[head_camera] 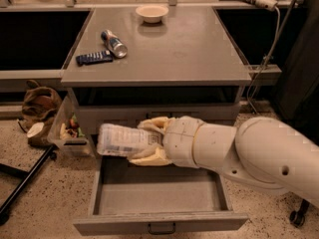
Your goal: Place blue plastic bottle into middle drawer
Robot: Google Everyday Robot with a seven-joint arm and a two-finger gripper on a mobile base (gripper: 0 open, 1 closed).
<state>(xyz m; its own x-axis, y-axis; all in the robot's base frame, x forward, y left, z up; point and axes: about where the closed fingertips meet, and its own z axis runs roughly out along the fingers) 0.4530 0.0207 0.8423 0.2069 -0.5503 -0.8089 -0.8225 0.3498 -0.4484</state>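
Bottle (117, 139) gripped sideways above the open drawer (159, 222).
A bin (70, 138) stands left of my end effector (138, 142), which is closed round the bottle. The bottle's free end hangs about over the drawer's left wall, so a release here could snag it there. Worktop (189, 54) above: can (113, 43), bowl (152, 12).

Glossy plastic bottle (119, 140) in smooth jaws, abv matt metal drawer (159, 199).
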